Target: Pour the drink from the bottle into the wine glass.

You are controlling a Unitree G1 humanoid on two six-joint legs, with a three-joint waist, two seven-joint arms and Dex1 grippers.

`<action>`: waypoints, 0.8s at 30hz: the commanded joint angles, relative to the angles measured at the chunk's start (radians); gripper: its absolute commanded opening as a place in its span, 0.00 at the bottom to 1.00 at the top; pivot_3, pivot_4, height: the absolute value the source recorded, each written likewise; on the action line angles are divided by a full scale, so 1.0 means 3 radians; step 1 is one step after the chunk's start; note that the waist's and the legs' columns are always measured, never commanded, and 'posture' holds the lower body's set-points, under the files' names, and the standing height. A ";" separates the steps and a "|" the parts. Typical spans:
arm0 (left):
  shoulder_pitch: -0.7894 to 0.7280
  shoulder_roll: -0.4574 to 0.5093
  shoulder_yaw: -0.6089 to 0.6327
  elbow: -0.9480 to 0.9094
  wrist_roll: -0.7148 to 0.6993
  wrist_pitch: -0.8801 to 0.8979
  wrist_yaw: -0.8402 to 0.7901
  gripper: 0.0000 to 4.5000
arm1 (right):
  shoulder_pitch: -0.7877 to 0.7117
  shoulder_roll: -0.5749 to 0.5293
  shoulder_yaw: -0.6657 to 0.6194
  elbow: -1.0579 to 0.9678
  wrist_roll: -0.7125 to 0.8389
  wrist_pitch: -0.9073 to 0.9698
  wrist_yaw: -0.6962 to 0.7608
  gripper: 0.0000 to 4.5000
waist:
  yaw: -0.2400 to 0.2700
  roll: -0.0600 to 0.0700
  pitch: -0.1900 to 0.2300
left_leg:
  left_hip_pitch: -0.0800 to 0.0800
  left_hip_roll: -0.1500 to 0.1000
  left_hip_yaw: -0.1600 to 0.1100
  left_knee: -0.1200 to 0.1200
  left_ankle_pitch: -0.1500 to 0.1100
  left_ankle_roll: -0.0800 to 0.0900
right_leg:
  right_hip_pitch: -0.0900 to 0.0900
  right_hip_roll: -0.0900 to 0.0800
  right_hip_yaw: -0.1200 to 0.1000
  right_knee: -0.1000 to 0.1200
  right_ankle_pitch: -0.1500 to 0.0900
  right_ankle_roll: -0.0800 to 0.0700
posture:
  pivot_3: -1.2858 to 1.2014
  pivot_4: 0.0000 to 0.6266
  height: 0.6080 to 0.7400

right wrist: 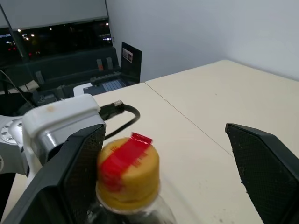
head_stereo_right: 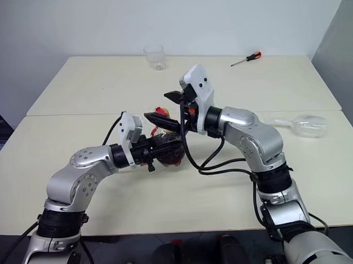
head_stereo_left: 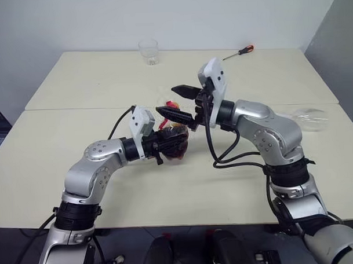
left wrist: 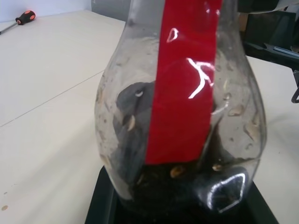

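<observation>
The left gripper (head_stereo_right: 165, 147) is clamped on the bulbous body of the bottle (head_stereo_right: 171, 151) at frame centre, while the right gripper (head_stereo_left: 178, 103) is spread wide about the yellow cap (right wrist: 127, 173). The thin, smooth plastic is judged light and slippery, best gripped around the body. The wine glass (head_stereo_right: 307, 126), fragile, is lying at right.

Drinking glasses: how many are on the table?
2: a tumbler standing at the far edge, and the wine glass lying on its side at the table's right.

clear tumbler (head_stereo_left: 149, 52) & screwdriver (head_stereo_left: 238, 52) at table (head_stereo_left: 76, 83) far edge (well apart).
</observation>
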 commanded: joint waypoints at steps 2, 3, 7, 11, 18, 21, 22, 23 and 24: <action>-0.0047 0.0028 0.0076 -0.0123 -0.0028 -0.0075 -0.0038 0.23 | 0.0050 -0.0184 -0.0160 -0.0081 -0.0003 -0.0047 0.0053 0.97 | 0.0000 0.0000 0.0000 | 0.0000 0.0000 0.0000 0.0000 0.0000 0.0000 | 0.0000 0.0000 -0.0001 0.0000 0.0000 0.0000 | 0.52 0.24 1.00; -0.0046 0.0030 0.0079 -0.0124 -0.0029 -0.0073 -0.0038 0.23 | 0.0063 -0.0237 -0.0168 -0.0084 -0.0007 -0.0049 0.0077 0.97 | 0.0001 0.0000 0.0000 | 0.0000 0.0000 0.0000 0.0000 0.0000 0.0000 | 0.0000 0.0000 -0.0001 0.0000 0.0000 0.0000 | 0.52 0.24 1.00; -0.0067 0.0024 0.0088 -0.0098 -0.0012 -0.0077 -0.0045 0.23 | 0.0107 -0.0406 -0.0221 -0.0089 0.0007 -0.0040 0.0136 0.97 | 0.0000 0.0000 0.0000 | 0.0000 -0.0001 0.0000 0.0000 0.0000 0.0000 | 0.0000 0.0000 0.0000 0.0000 0.0000 0.0000 | 0.52 0.24 1.00; -0.0099 0.0012 0.0084 -0.0060 0.0002 -0.0093 -0.0050 0.23 | 0.0123 -0.0521 -0.0284 -0.0076 0.0044 -0.0022 0.0146 0.97 | 0.0002 0.0000 0.0000 | 0.0000 -0.0001 -0.0001 0.0001 0.0000 0.0000 | 0.0000 0.0000 -0.0001 0.0000 0.0000 0.0000 | 0.52 0.24 1.00; -0.0087 0.0010 0.0083 -0.0049 0.0010 -0.0113 -0.0087 0.23 | 0.0236 -0.0705 -0.0383 -0.0130 0.0135 0.0057 0.0259 0.97 | 0.0000 0.0000 0.0000 | 0.0000 -0.0001 0.0001 -0.0002 0.0000 0.0000 | 0.0000 0.0001 0.0000 -0.0002 0.0000 0.0000 | 0.52 0.24 1.00; -0.0088 0.0012 0.0080 -0.0046 0.0009 -0.0120 -0.0097 0.23 | 0.0289 -0.0711 -0.0395 -0.0218 0.0286 0.0140 0.0355 0.97 | -0.0002 0.0000 0.0000 | 0.0000 -0.0001 0.0003 -0.0001 0.0000 0.0000 | 0.0000 0.0001 0.0002 -0.0001 0.0000 0.0000 | 0.52 0.24 1.00; -0.0086 0.0009 0.0077 -0.0049 0.0010 -0.0121 -0.0096 0.23 | 0.0305 -0.0711 -0.0398 -0.0241 0.0326 0.0156 0.0384 0.97 | -0.0001 0.0000 0.0000 | 0.0000 -0.0001 0.0002 -0.0001 0.0000 0.0000 | 0.0000 0.0001 0.0001 -0.0001 0.0000 0.0000 | 0.52 0.24 1.00; -0.0086 0.0006 0.0073 -0.0050 0.0011 -0.0122 -0.0097 0.23 | 0.0329 -0.0680 -0.0402 -0.0299 0.0436 0.0211 0.0431 0.97 | 0.0000 0.0000 0.0000 | 0.0000 -0.0001 0.0002 -0.0001 0.0000 0.0000 | 0.0000 0.0001 0.0001 -0.0001 0.0000 0.0000 | 0.52 0.24 1.00; -0.0085 0.0005 0.0071 -0.0053 0.0010 -0.0123 -0.0099 0.23 | 0.0346 -0.0659 -0.0405 -0.0341 0.0513 0.0250 0.0458 0.97 | 0.0000 0.0000 0.0000 | 0.0000 -0.0001 0.0001 -0.0001 0.0000 0.0000 | 0.0000 0.0001 0.0000 -0.0001 0.0000 0.0000 | 0.52 0.24 1.00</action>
